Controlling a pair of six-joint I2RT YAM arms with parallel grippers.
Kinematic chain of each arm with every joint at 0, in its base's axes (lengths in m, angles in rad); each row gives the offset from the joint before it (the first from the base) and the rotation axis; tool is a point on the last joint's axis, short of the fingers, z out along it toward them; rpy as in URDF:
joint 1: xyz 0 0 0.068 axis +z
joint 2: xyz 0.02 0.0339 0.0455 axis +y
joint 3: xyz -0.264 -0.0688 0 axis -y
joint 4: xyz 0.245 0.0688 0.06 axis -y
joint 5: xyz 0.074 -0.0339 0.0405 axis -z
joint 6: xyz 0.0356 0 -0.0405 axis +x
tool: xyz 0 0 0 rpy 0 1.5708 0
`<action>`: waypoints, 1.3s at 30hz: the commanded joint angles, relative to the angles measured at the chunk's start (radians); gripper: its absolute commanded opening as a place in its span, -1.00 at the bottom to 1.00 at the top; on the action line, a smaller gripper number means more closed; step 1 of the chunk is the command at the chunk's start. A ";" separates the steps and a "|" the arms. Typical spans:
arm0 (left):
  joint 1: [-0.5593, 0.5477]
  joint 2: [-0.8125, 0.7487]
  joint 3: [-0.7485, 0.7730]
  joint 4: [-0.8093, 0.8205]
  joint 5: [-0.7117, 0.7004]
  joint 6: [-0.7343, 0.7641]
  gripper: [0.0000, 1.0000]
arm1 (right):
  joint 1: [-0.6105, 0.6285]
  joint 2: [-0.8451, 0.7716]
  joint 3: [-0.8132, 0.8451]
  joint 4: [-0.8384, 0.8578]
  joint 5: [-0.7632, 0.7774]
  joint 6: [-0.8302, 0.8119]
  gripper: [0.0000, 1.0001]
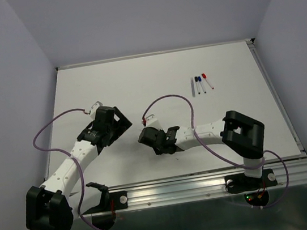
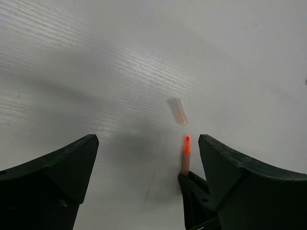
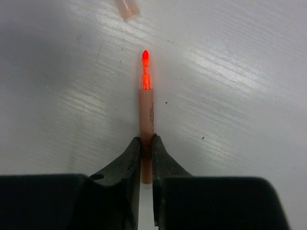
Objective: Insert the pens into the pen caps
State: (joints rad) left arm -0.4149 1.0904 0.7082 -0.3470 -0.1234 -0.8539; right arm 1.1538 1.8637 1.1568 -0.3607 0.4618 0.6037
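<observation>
My right gripper (image 3: 146,142) is shut on the orange pen (image 3: 146,108), which lies low over the table with its bright orange tip pointing ahead. A pale translucent cap (image 3: 127,7) lies on the table just beyond the tip, slightly to the left. In the left wrist view the same cap (image 2: 178,110) lies a short way ahead of my left gripper (image 2: 148,143), which is open and empty. The orange pen (image 2: 185,155) enters that view beside the left gripper's right finger. From above, the left gripper (image 1: 121,123) and the right gripper (image 1: 146,129) face each other mid-table.
A grey pen (image 1: 192,88) and three white pens with a black cap (image 1: 197,79), a blue cap (image 1: 200,78) and a red cap (image 1: 204,76) lie side by side at the back right. A metal rail (image 1: 209,182) runs along the near edge.
</observation>
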 commanded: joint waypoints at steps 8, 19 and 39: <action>-0.007 0.094 0.049 0.048 0.047 0.032 0.98 | -0.017 -0.104 -0.057 0.031 0.038 -0.042 -0.99; -0.111 0.316 0.166 0.048 0.010 -0.057 0.89 | -0.227 -0.405 -0.193 -0.001 0.121 -0.022 -0.99; -0.179 0.615 0.330 -0.090 -0.048 -0.114 0.32 | -0.296 -0.492 -0.252 -0.044 0.198 -0.025 -0.99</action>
State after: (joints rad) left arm -0.5781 1.6897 1.0061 -0.3878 -0.1425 -0.9565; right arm 0.8738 1.4006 0.9054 -0.4084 0.6109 0.5781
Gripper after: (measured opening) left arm 0.682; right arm 0.067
